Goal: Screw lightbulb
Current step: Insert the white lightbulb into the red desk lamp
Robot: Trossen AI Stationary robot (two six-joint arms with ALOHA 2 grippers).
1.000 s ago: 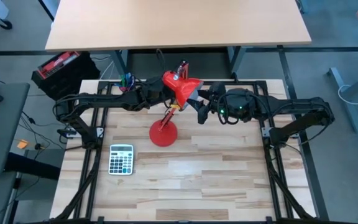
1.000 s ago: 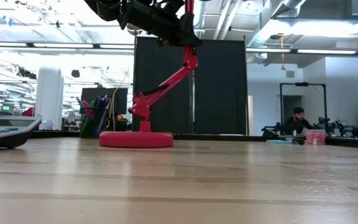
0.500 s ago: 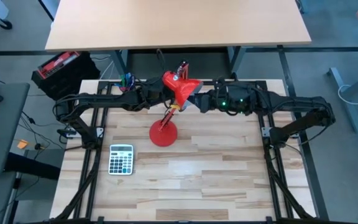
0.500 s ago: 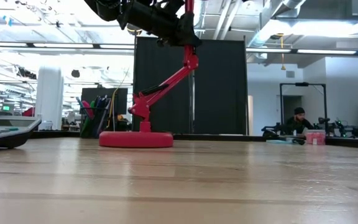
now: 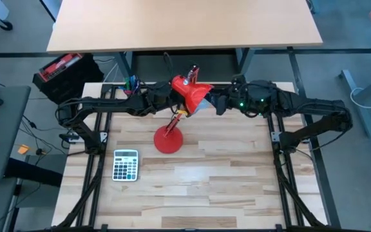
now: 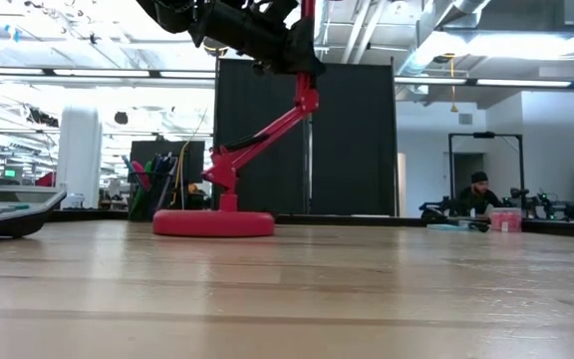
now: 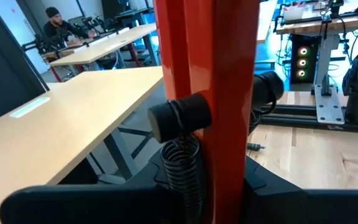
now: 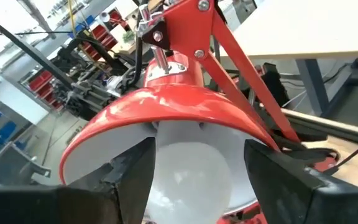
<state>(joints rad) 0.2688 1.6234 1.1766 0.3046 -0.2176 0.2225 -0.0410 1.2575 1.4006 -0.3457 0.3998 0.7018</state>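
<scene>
- Wooden table (image 5: pixel 205 187) carries the red lamp (image 5: pixel 170 138), far centre.
- Left gripper (image 5: pixel 166 100) clenches the lamp arm (image 7: pixel 204 93), likely steadying it.
- Right gripper (image 8: pixel 194 168) grasps the lightbulb (image 8: pixel 188 171) inside the shade (image 8: pixel 160 115) (mouth facing right), presumably for twisting.

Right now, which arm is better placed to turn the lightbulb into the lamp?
The right arm, I would judge. The right gripper has a finger on each side of the lightbulb inside the red lamp shade. The left gripper is at the lamp's arm, apparently steadying it.
</scene>
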